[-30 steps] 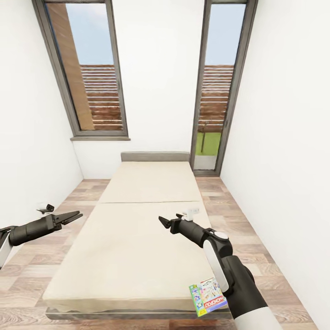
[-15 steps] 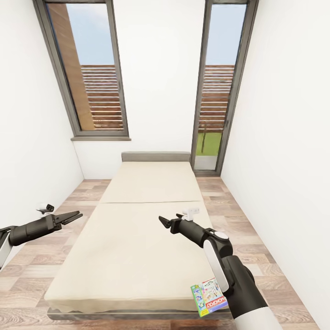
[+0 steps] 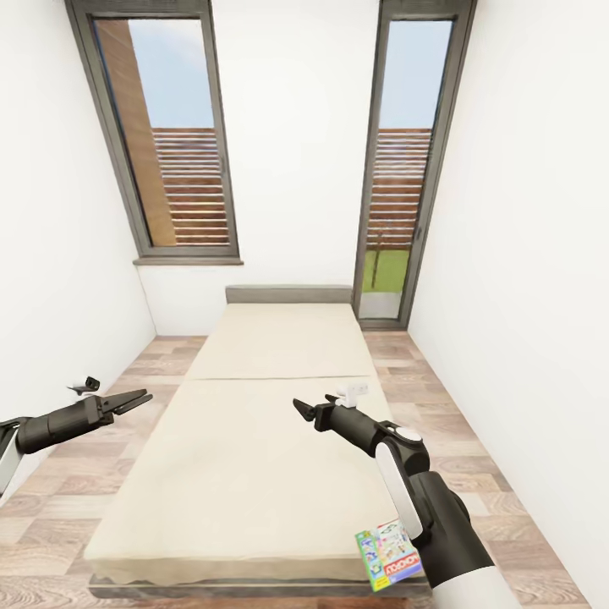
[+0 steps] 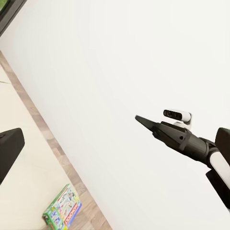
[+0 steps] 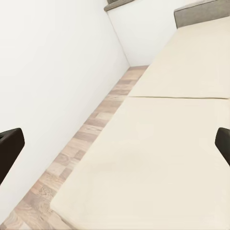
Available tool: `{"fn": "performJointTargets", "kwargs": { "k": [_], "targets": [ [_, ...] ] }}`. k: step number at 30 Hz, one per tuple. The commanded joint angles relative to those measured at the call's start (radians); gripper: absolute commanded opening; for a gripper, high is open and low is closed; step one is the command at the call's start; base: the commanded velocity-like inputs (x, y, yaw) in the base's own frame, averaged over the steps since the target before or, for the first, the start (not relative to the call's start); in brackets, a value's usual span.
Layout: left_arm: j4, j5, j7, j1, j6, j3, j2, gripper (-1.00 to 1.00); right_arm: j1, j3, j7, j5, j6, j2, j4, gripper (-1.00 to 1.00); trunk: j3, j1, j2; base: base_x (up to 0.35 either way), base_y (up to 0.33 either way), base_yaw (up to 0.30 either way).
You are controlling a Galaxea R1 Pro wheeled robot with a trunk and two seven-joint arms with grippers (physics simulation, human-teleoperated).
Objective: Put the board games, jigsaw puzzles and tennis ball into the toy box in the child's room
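The robot faces the bed (image 3: pixel 254 440) lengthwise, headboard (image 3: pixel 288 293) up at twelve o'clock, tall windows either side of it. One board game, the Monopoly box (image 3: pixel 389 551), lies on the mattress's near corner at about five o'clock in the head view, partly tucked behind the right forearm. Its red logo strip reads "MONOPOLY" right way up from here; the left wrist view catches the same green-edged cover (image 4: pixel 62 208) near the bed's edge.

The left gripper (image 3: pixel 135 397) hangs out at nine o'clock over the floor beside the bed, its fingers spread wide open, holding nothing. The right gripper (image 3: pixel 304 410) hovers above mid-mattress, well apart from the box; its own camera shows the fingers (image 5: pixel 9 148) spread wide, nothing between them.

Progress, as I judge it: this game is not yet picked up, and only one shows on the bed. The table and toy box are out of frame, so the rest cannot be told.
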Motion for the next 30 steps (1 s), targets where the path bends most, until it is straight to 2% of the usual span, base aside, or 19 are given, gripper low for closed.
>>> {"fn": "performJointTargets", "kwargs": {
  "k": [1, 25, 27, 30],
  "targets": [
    [0.000, 0.000, -0.003, -0.001, 0.011, 0.000, 0.000, 1.00, -0.001, -0.001, 0.000, -0.006, 0.007, 0.000, -0.001, 1.00, -0.001, 0.001, -0.002, 0.000, 0.151, 0.000],
    [0.000, 0.002, -0.003, -0.001, 0.010, 0.000, 0.000, 1.00, -0.001, -0.011, 0.001, -0.014, 0.008, 0.001, 0.022, 1.00, 0.000, 0.001, -0.002, 0.000, 0.025, 0.000],
    [0.000, 0.002, -0.003, -0.001, 0.010, 0.000, -0.001, 1.00, -0.001, -0.023, 0.002, -0.027, 0.009, 0.000, 0.031, 1.00, 0.000, 0.001, -0.002, -0.004, 0.018, 0.000],
    [0.000, 0.001, -0.003, -0.001, 0.010, 0.000, 0.000, 1.00, -0.001, -0.070, 0.008, -0.073, 0.010, -0.006, 0.040, 1.00, 0.000, 0.001, -0.002, -0.055, 0.143, 0.000]
  ]
}}
